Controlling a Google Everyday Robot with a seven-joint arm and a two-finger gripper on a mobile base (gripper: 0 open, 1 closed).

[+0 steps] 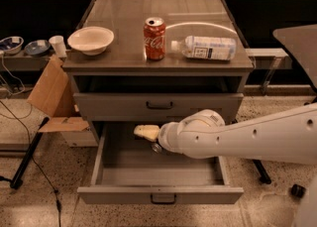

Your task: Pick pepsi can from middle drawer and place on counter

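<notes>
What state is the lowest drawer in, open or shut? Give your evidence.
Open: the middle drawer is pulled out, its floor showing, and the end effector reaches inside it.

Tool [143, 132] in the open grey drawer [124, 195]. Directly above the tool: upright red Coca-Cola can [154, 38]. Above right: clear plastic bottle with white label [205, 47], lying on its side. Above left: shallow white bowl [90, 40]. Far left: brown cardboard box [52, 97].
</notes>
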